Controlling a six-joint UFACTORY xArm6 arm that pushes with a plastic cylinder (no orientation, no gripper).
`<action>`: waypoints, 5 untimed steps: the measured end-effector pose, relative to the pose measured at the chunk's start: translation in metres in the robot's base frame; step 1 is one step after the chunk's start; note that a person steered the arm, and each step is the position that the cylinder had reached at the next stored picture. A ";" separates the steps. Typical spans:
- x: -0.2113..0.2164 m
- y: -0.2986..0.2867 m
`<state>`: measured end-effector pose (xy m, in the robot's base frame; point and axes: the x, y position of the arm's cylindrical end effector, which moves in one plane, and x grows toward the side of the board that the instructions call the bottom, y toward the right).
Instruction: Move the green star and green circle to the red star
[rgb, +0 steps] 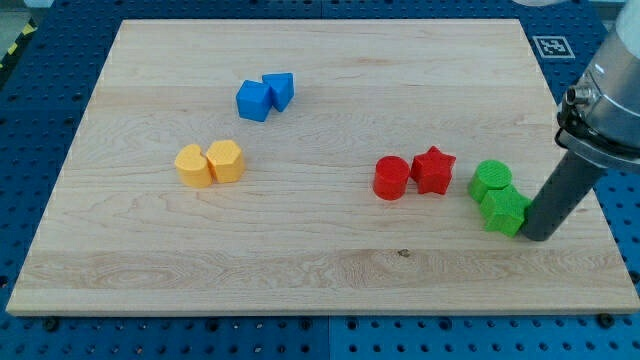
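Observation:
The red star (434, 169) lies right of centre on the wooden board (320, 260), with a red circle (391, 178) touching its left side. The green circle (491, 179) sits a short gap to the right of the red star. The green star (504, 211) lies just below the green circle, touching it. My tip (536, 236) is down on the board at the green star's lower right edge, against it or nearly so.
Two blue blocks (254, 100) (280, 89) sit together at the upper left of centre. Two yellow-orange blocks (193, 166) (226, 160) sit together at the left. The board's right edge is close to my tip.

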<state>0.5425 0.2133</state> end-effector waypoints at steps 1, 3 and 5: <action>-0.016 -0.008; -0.016 -0.010; -0.013 -0.053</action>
